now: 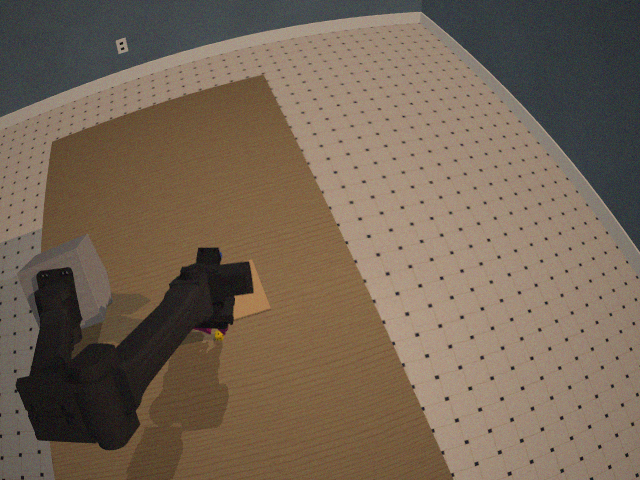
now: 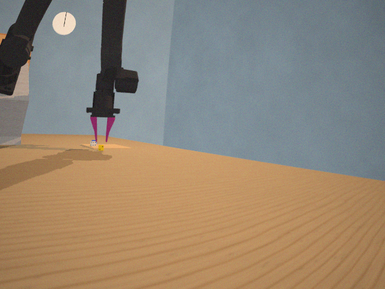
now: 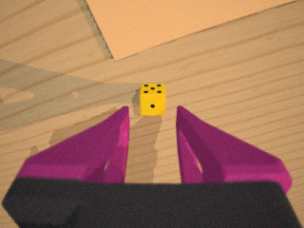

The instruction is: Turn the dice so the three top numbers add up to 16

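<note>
The yellow die (image 1: 218,335) (image 2: 101,147) (image 3: 152,100) lies on the table off the mat (image 1: 252,304) (image 2: 116,146) (image 3: 190,21), near one corner. In the wrist view its larger visible face shows one pip and its narrower face five. A white die (image 2: 93,143) shows in the exterior view, with a bit of a blue die (image 2: 93,140) behind it; their top numbers cannot be read. The arm hides much of the mat. My gripper (image 2: 101,141) (image 3: 152,115) points down, partly open and empty, its tips above the table by the yellow die.
The wooden table (image 1: 310,361) (image 2: 217,217) extends around the mat. A grey block-like object (image 1: 95,279) (image 2: 11,115) stands at the left beside the arm. The arm casts a dark shadow over the table near the yellow die.
</note>
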Motion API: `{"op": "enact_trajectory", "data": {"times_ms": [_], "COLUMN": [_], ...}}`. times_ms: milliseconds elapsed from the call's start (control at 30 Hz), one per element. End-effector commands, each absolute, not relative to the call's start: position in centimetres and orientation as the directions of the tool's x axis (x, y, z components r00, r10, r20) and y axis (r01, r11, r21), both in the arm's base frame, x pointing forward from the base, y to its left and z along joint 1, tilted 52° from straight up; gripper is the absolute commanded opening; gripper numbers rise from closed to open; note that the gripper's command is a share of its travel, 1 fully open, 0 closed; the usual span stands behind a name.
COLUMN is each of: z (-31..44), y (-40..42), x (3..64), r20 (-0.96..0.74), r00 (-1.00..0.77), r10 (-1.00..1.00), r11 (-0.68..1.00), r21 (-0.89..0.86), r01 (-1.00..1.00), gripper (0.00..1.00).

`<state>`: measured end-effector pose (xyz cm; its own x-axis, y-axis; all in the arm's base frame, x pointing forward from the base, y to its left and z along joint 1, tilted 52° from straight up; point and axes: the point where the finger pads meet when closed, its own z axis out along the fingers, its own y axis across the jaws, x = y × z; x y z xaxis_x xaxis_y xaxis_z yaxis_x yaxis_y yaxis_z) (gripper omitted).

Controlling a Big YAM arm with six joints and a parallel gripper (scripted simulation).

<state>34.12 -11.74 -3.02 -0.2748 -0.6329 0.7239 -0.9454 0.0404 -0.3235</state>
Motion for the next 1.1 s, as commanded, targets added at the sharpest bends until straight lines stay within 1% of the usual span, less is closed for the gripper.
{"op": "enact_trajectory", "data": {"times_ms": [0,1067], "z": [-3.6,-4.9], "y": [-11.4,-13.2], "x": [34.0,34.0], "r20": [0.722,0.729], "r00": [-0.267,-0.251], "r10": [-0.638,-0.637], "r11": [0.035,0.034], "r21": [-0.319,-0.299], "r01": [-0.947,-0.954], "gripper": [0.30,0.30]}}
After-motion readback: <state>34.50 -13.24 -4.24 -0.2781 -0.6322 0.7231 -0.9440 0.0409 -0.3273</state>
